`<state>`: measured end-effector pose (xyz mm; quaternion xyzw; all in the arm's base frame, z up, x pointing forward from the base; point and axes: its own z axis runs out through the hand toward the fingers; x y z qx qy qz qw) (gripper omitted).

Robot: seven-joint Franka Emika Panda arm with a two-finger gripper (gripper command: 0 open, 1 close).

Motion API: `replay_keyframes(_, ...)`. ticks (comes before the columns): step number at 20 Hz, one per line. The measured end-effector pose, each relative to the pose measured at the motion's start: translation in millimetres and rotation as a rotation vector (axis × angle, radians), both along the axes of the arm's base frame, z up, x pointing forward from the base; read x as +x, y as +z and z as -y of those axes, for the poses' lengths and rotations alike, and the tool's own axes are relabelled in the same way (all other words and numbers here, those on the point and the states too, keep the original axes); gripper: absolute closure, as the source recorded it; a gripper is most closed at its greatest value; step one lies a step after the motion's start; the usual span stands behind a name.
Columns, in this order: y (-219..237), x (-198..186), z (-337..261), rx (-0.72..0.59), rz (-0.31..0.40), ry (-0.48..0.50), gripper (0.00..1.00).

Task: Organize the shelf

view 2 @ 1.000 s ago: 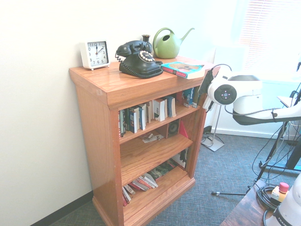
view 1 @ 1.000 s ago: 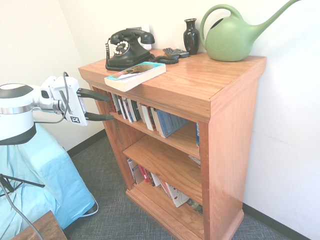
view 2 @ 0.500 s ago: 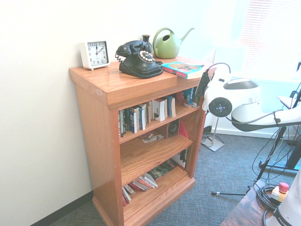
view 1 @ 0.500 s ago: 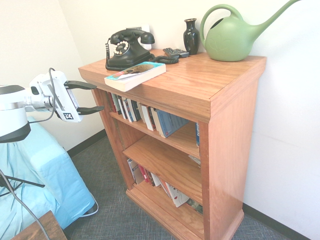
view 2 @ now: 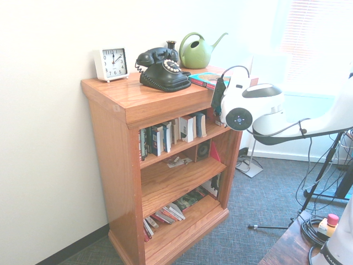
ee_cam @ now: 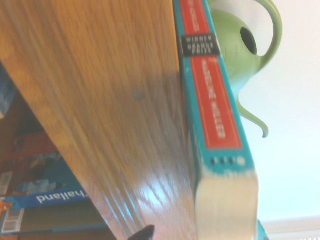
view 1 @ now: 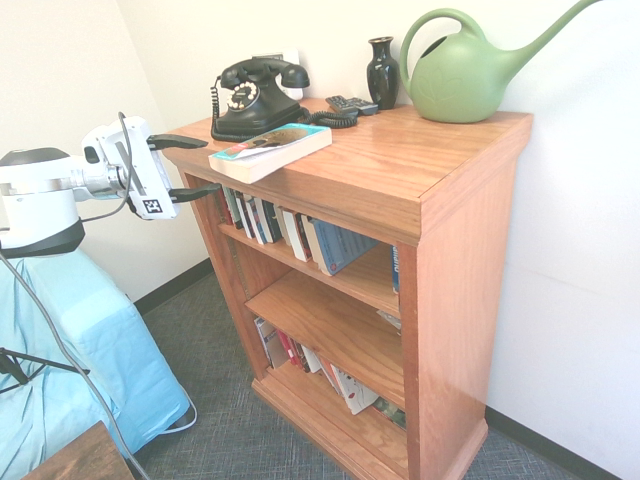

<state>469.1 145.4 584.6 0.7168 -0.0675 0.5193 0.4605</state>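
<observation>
Basically, gripper (view 1: 205,165) released, jaws straddling shelf (view 1: 400,170) top's front edge; grey carpet (view 1: 230,420), white walls.

glossy wooden shelf (view 1: 400,165), green plastic watering can (view 1: 460,75)

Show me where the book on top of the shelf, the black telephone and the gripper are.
book (view 1: 272,148): first exterior view, on its cover.
telephone (view 1: 250,100): first exterior view, on its body by the dial.
gripper (view 1: 210,163): first exterior view, midway between the fingertips.
shelf (view 1: 400,165): first exterior view, on its bare top.
</observation>
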Motion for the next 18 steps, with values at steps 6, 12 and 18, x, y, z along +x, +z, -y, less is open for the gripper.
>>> replay_keyframes(6, 2.6, 34.8, 1.1, 0.021, -0.013, 0.003, 0.0)
replay_keyframes(12, 5.1, 50.1, 10.9, 0.036, -0.013, -0.011, 0.0)
replay_keyframes(18, 9.2, 61.8, 24.0, 0.047, -0.009, -0.028, 0.0)
